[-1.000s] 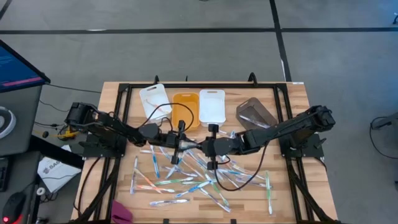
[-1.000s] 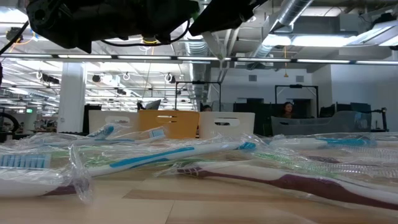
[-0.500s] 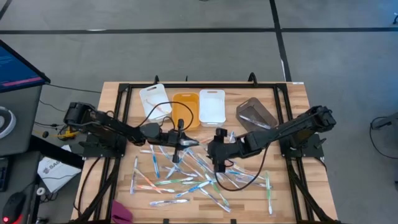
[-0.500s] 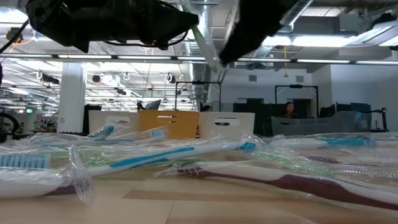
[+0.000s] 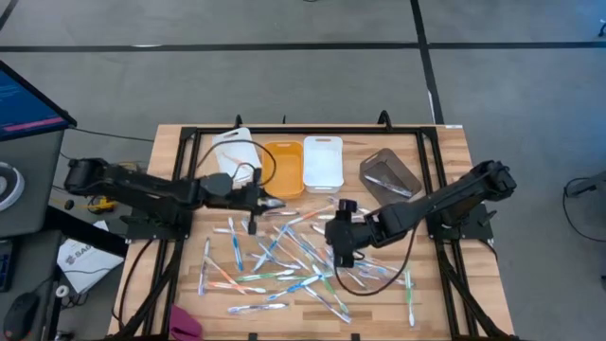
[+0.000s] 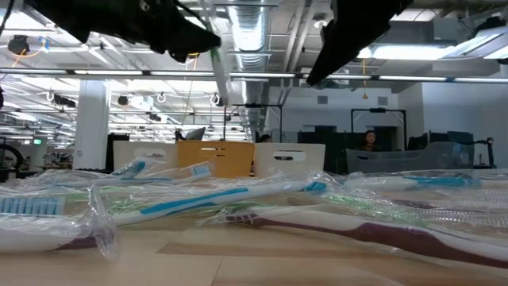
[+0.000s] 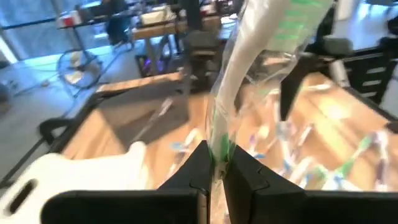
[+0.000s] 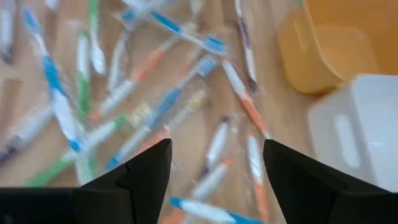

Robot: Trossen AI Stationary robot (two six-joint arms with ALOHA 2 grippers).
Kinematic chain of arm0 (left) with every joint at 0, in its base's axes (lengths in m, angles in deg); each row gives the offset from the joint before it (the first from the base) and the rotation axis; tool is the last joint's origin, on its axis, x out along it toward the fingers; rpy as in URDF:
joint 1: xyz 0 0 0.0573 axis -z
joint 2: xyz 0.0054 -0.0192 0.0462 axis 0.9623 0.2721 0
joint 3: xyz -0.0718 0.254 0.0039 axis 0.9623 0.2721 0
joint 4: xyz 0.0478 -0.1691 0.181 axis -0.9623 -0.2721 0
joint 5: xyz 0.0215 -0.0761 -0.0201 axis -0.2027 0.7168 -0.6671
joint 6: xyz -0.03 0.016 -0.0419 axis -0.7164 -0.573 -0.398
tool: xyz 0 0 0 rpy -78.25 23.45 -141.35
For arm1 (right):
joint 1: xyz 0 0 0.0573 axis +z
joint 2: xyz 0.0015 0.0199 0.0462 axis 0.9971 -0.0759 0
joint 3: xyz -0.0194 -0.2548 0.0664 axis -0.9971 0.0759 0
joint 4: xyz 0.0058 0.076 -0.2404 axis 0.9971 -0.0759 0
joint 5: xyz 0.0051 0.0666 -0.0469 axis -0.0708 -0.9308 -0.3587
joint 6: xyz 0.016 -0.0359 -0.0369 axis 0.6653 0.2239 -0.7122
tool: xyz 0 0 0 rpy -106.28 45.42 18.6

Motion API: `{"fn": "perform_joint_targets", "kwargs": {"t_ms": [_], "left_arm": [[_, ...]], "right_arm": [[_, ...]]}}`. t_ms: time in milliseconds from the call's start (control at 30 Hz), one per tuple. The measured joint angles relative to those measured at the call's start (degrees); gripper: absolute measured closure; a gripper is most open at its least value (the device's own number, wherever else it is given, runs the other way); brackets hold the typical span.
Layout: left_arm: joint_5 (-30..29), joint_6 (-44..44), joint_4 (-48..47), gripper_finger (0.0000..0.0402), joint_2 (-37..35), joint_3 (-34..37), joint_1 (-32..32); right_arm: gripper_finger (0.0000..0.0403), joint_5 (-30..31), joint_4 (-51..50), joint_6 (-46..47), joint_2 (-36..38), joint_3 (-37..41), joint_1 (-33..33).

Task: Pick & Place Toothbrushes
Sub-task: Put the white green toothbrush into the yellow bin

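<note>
Still risky: left claw (image 7: 214,163) pinching wrapped green toothbrush (image 7: 249,68) by its end; could swing loose; right claw (image 8: 214,165) open, empty.

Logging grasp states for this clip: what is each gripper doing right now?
Left gripper: shut on a green wrapped toothbrush.
Right gripper: open, holding nothing.

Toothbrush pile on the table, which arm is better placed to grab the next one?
Right. The right gripper hangs open directly over the scattered toothbrushes, while the left gripper is shut on a wrapped green toothbrush near the bins.
</note>
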Motion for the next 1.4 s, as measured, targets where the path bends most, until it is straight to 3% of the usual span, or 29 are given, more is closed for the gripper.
{"fn": "perform_joint_targets", "kwargs": {"t_ms": [300, 600, 1033, 1167, 1400], "left_arm": [[-0.42, 1.04, -17.97, 0.0388, -3.46, -9.55, -5.37], [-2.37, 15.33, -31.28, 0.0388, -3.46, -18.49, -10.96], [-2.23, 48.93, -32.05, 0.039, 0.29, -20.96, -17.88], [0.57, 53.68, -31.44, 0.039, 5.67, -20.99, -19.72], [0.32, 55.94, -31.66, 0.0388, 16.09, -24.42, -20.12]], "right_arm": [[0.0154, 3.66, -0.74, -2.39, 1.18, -0.05, 1.01], [0.0154, 4.13, 2.41, -8.6, 1.16, 0.0, 4.67], [0.0154, 4.13, 5.48, -12.39, 1.14, 0.0, 4.94], [0.0154, 4.12, 6.2, -12.48, 1.14, 0.0, 4.32], [0.0154, 3.97, 6.19, -12.48, 1.11, 0.0, 4.26]]}}
